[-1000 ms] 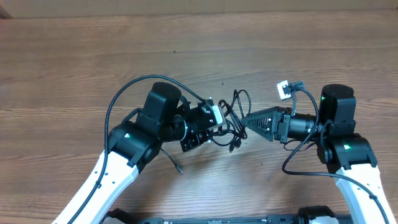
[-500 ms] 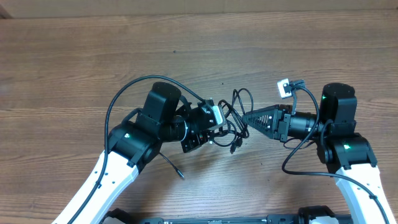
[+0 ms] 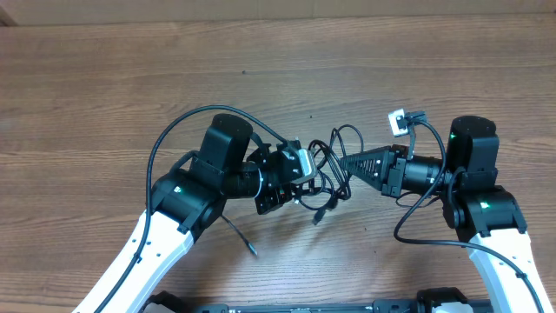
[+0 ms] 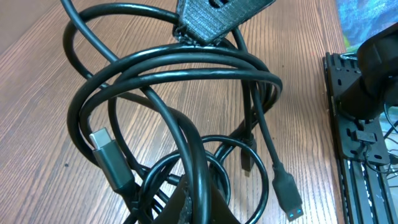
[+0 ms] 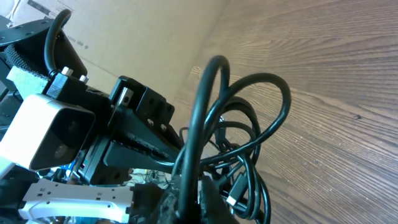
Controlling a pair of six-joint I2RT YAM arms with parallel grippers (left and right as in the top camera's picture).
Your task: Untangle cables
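Observation:
The cables (image 3: 328, 172) are a knot of thin black loops held between my two grippers at the table's middle. My left gripper (image 3: 306, 181) is shut on a strand at the bundle's left; in the left wrist view (image 4: 200, 208) the cord runs between its fingers. My right gripper (image 3: 343, 163) is shut on a loop at the bundle's right, and in the right wrist view (image 5: 194, 198) the cord passes between its fingers. Plug ends hang loose: a grey-tipped one (image 4: 106, 155), a black one (image 4: 287, 196). One cable tail (image 3: 243, 239) trails on the table under the left arm.
The wooden table (image 3: 278, 78) stretches wide behind the arms. A black frame (image 4: 360, 155) lies along the table's near edge. The thicker arm cables (image 3: 174, 130) arc over the left arm, and others (image 3: 417, 230) over the right.
The right gripper has closed and the bundle has shifted slightly; the loose plug end below has swung down and left.

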